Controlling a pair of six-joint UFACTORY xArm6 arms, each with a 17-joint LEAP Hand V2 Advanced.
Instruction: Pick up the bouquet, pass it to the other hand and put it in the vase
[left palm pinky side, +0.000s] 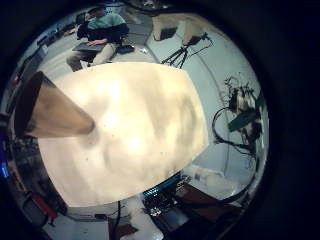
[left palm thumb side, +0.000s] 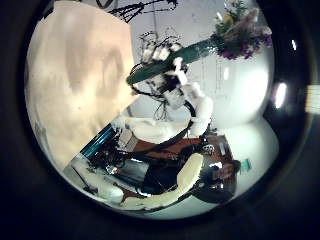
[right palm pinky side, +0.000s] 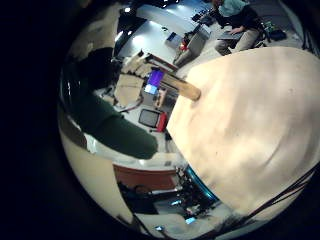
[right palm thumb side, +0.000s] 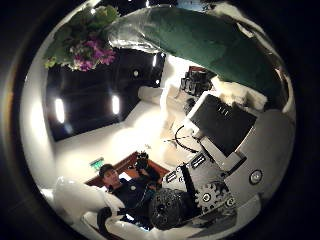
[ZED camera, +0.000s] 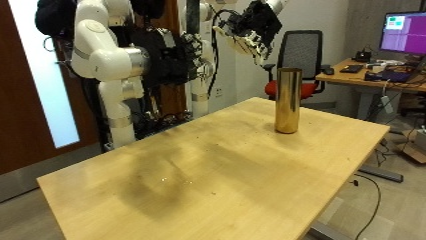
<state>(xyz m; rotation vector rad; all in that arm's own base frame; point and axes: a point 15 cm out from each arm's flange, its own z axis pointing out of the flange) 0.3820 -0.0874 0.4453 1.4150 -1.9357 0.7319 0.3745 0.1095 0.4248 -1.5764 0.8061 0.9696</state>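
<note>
— Where is the vase?
— The outside view shows it upright on the tabletop, near the far edge.
— And the bouquet?
— Only the palm views show it, up in the air with the right hand clamped round it. The left hand is empty.

Room evenly lit, daylight thru a frosted panel beside the arms; table shows only soft dim patches, no hard shadows. Palm views bend hard at the rims w/ black surrounds. Tabletop glares near-white there, ceiling lights flare.
</note>
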